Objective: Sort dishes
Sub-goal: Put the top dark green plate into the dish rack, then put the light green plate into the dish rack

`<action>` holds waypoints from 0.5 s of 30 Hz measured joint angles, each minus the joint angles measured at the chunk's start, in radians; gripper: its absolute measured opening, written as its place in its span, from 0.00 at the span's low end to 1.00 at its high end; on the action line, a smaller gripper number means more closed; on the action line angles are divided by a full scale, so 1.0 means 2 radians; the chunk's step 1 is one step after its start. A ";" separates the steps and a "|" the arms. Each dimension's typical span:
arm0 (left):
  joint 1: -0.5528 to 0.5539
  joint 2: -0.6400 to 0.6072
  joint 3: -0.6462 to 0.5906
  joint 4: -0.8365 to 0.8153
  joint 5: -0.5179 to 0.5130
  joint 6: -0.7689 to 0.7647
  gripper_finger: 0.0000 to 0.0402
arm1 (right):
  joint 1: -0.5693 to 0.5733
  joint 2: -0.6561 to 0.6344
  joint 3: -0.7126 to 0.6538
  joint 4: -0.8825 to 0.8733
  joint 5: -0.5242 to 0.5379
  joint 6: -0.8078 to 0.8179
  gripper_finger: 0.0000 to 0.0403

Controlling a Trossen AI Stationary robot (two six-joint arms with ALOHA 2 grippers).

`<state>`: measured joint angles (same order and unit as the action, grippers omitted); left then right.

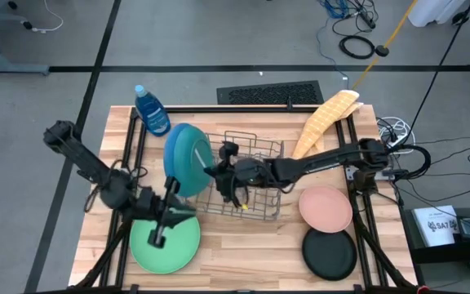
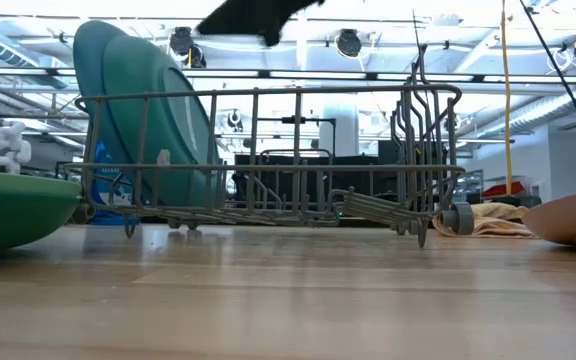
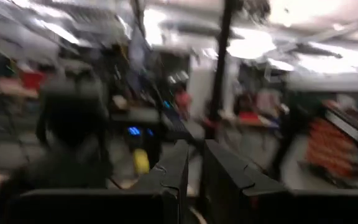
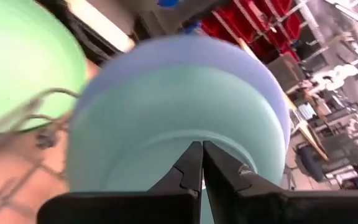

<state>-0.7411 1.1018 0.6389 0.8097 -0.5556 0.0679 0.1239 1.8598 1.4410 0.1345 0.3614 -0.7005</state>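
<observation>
From my remote station: 2 plates, the teal plate (image 1: pixel 192 160) and the blue plate (image 1: pixel 174 139), stand upright in the dish rack (image 1: pixel 255 196). 3 remain flat on the table: green plate (image 1: pixel 178 245), pink plate (image 1: pixel 325 208), black plate (image 1: pixel 330 254). My right gripper (image 1: pixel 219 173) hovers pinched together beside the teal one. My left gripper (image 1: pixel 160 237) is over the green plate, nearly closed, apparently holding nothing.

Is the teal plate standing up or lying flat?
Standing on edge: the teal plate leans upright in the dish rack.
</observation>
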 joint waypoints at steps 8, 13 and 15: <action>-0.071 -0.004 0.074 -0.374 -0.036 -0.222 0.13 | 0.038 -0.074 0.000 -0.136 0.002 0.051 0.18; -0.075 0.046 0.104 -0.540 0.008 -0.444 0.13 | 0.061 -0.103 0.000 -0.232 0.003 0.080 0.27; -0.075 0.069 0.107 -0.547 0.043 -0.495 0.13 | 0.069 -0.113 0.000 -0.256 0.005 0.084 0.28</action>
<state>-0.8909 1.2400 0.8527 -0.2845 -0.4699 -0.9225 0.2610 1.6336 1.4406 -0.3774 0.3707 -0.5318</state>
